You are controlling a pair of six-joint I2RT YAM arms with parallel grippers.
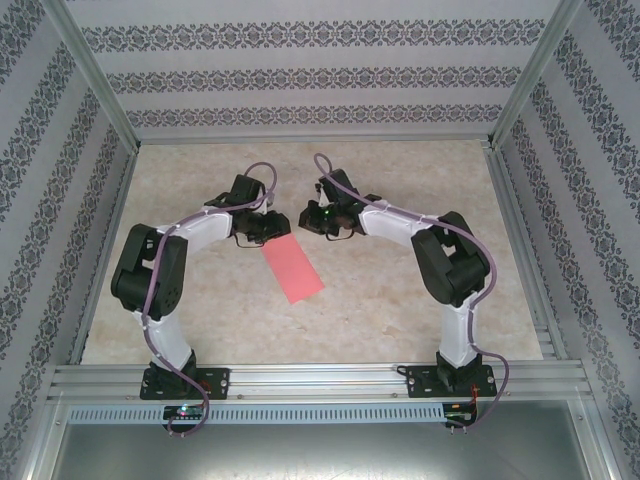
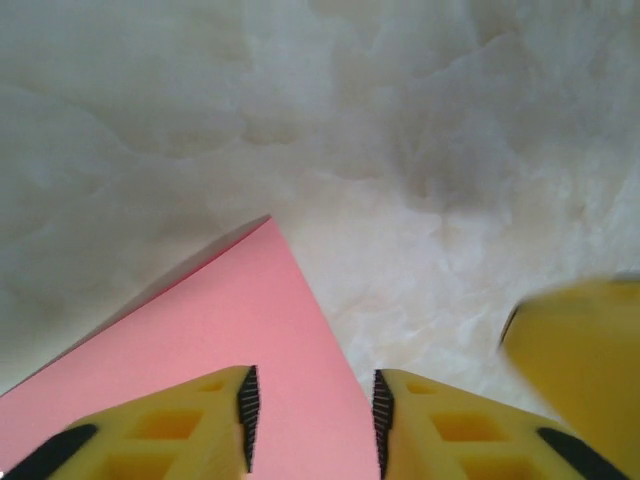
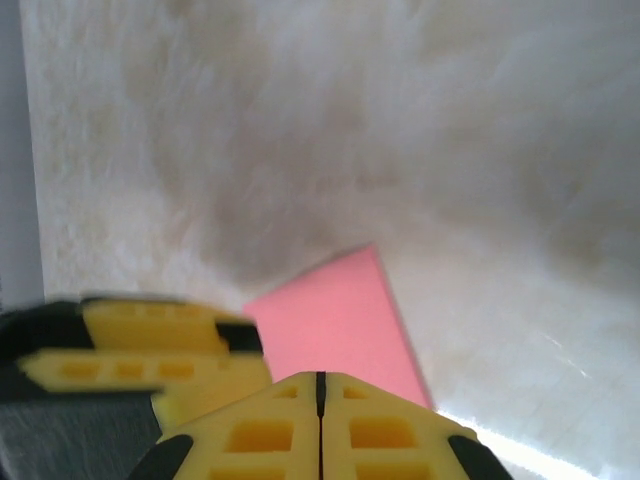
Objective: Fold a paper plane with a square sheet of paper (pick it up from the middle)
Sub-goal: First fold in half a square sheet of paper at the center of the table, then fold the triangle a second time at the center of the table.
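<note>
Paper (image 1: 293,268) edge between spread left tool (image 2: 312,405) | right tool (image 3: 320,390) closed

The tight spot on my feed is mid-bench: the left pincer (image 1: 268,228) and right pincer (image 1: 312,218) sit almost nose to nose, barely a gap between them. The pink paper (image 1: 293,268) lies flat just in front. The bench (image 1: 400,310) is open towards the bases and along the back. Patterned walls (image 1: 570,200) box in three sides.

Top camera looks down over the whole worktop (image 1: 400,300); wrist cameras sit close, probably tilted down, sharing pink paper (image 2: 230,330).
</note>
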